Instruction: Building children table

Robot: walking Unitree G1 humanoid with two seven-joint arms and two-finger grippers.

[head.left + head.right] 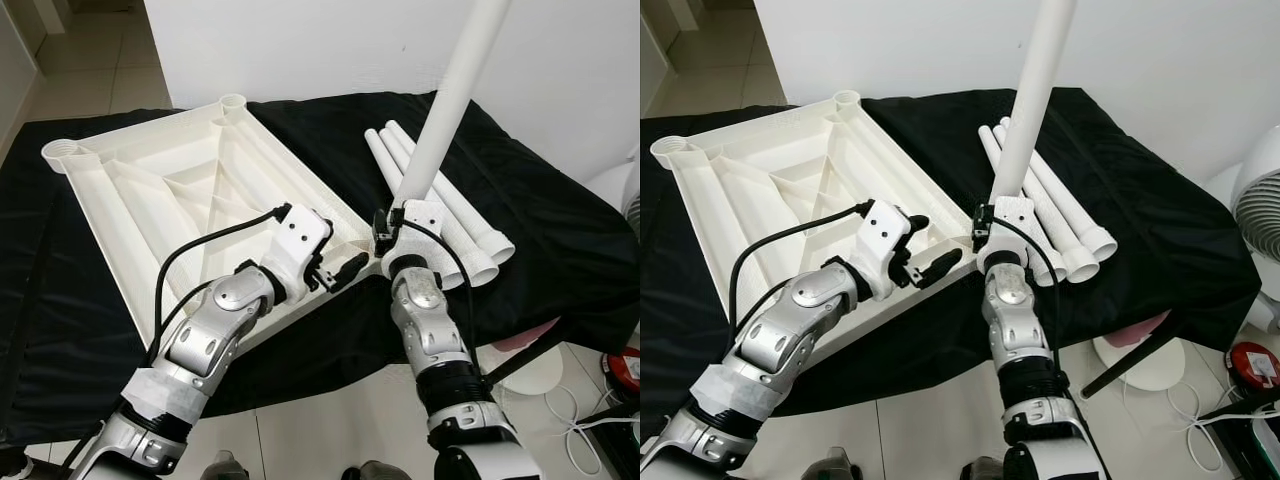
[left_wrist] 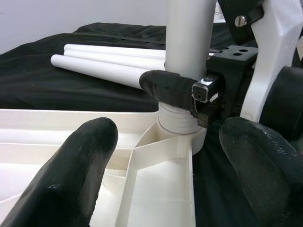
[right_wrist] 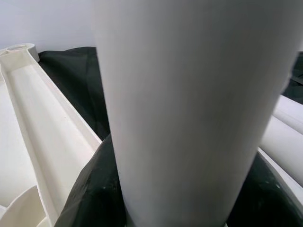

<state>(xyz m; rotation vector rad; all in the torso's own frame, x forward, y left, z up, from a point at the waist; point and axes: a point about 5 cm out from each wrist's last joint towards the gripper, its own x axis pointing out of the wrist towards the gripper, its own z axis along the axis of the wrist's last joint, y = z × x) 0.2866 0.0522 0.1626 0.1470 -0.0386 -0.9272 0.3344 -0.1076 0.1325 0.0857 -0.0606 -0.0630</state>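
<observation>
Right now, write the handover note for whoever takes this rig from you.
Right pincer: shut on the upright leg, low down near its threaded end, which sits in the near corner socket of the tabletop.
Left pincer: open, fingers either side of that corner, holding nothing.
Tabletop lies underside up on the black cloth. Three spare legs lie side by side on the cloth, right of it.
Done: first leg stood in its socket; how far it is screwed in cannot be told.
Left: seat this leg fully, then fit the other three.
</observation>
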